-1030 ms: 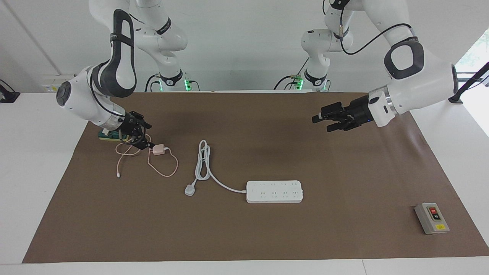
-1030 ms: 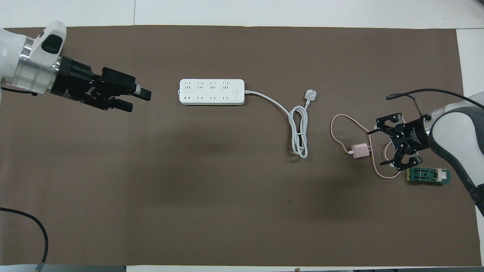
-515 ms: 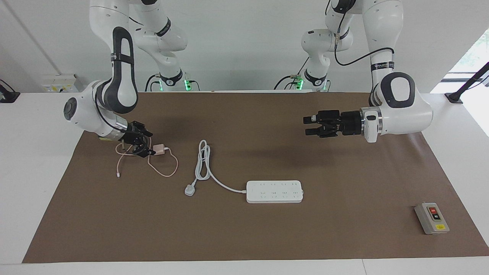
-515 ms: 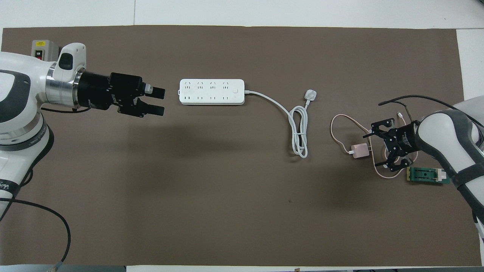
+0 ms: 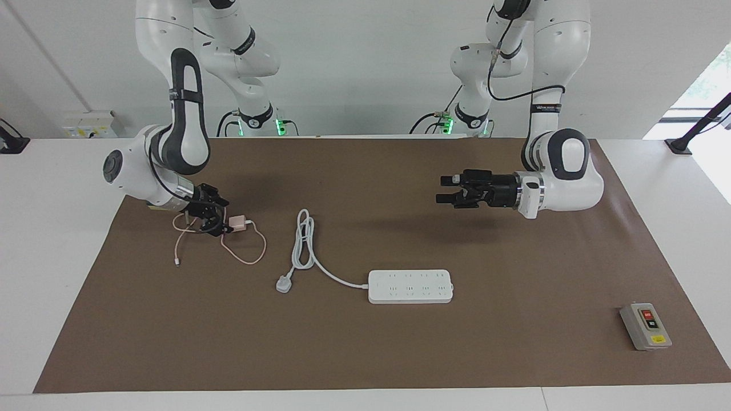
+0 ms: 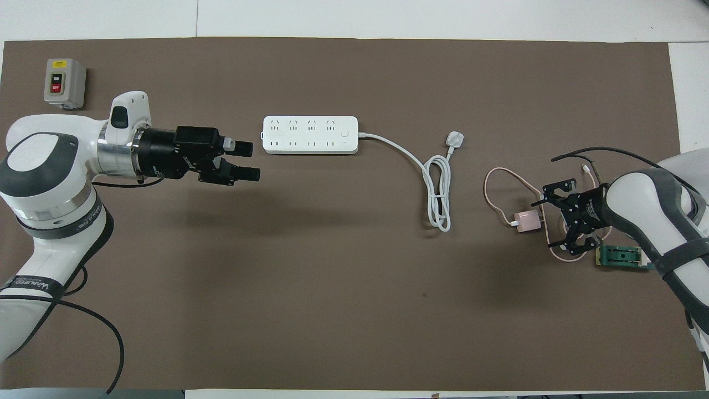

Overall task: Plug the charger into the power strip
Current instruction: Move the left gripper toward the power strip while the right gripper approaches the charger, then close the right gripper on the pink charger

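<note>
Two claws are at work: the right claw point(image 5: 220, 220), fingers apart, sits low just beside the charger point(image 5: 238, 223) at the right arm's end of the table point(image 5: 514, 342), apparently lining up a grasp; it has dropped and closed in since a second ago. The left claw point(image 5: 446, 192), fingers apart, hovers over bare table nearer the robots than the power strip point(image 5: 410, 286), having swung toward mid-table, likely to steady the strip.

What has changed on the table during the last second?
The left gripper travelled over the mat toward the right arm's end and hangs open in the air near the power strip. The right gripper sank lower, open, beside the charger. Charger, strip and grey switch box did not move.
</note>
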Tool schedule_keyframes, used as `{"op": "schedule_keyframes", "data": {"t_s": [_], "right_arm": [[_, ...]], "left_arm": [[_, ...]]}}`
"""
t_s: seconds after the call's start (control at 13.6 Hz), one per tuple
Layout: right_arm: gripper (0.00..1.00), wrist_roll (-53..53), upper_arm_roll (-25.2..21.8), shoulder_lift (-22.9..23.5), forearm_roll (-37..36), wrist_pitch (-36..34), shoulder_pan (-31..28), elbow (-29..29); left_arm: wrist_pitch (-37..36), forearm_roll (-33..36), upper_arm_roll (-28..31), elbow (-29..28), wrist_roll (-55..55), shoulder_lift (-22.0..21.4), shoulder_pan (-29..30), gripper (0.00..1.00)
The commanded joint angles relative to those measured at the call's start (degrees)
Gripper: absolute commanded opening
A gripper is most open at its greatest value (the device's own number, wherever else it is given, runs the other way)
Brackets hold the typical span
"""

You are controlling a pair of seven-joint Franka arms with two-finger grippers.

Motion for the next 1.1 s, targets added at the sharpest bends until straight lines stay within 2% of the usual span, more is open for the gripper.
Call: {"op": "schedule_keyframes", "data": {"t_s": [0.0,0.22,0.29,0.44,0.59,0.74,0.88,1.03], "right_arm": [[1.0,-2.0,0.3,-0.2,1.5,2.3,-0.2,-1.7],[1.0,-2.0,0.3,-0.2,1.5,2.6,-0.1,-1.7],[0.92,-2.0,0.3,-0.2,1.5,3.0,0.0,-1.7],[0.62,-2.0,0.3,-0.1,1.5,3.9,0.6,-1.7],[0.37,-1.3,0.3,-0.1,1.5,4.0,0.7,-1.5],[0.02,-0.3,0.4,0.1,1.5,3.5,0.8,-0.8],[0.0,0.2,0.5,0.3,1.5,2.9,1.0,-0.1],[0.0,1.9,0.5,0.4,1.6,-0.6,0.9,2.3]], "left_arm": [[5.4,-6.4,0.7,-6.6,7.2,-2.7,-3.4,1.0],[8.8,-10.6,0.8,-10.5,12.7,-3.8,-5.3,1.0],[10.9,-11.8,0.8,-11.2,13.6,-4.0,-6.1,1.0],[12.2,-14.5,0.9,-12.3,14.1,-4.3,-7.7,1.0],[12.9,-15.3,1.0,-12.8,14.4,-4.3,-8.2,1.0],[14.9,-16.2,1.0,-13.1,15.3,-4.5,-9.1,1.0],[14.9,-16.8,1.0,-13.2,15.4,-4.3,-9.4,1.0],[14.9,-17.1,1.0,-13.6,16.2,-4.3,-9.4,1.0]]}}
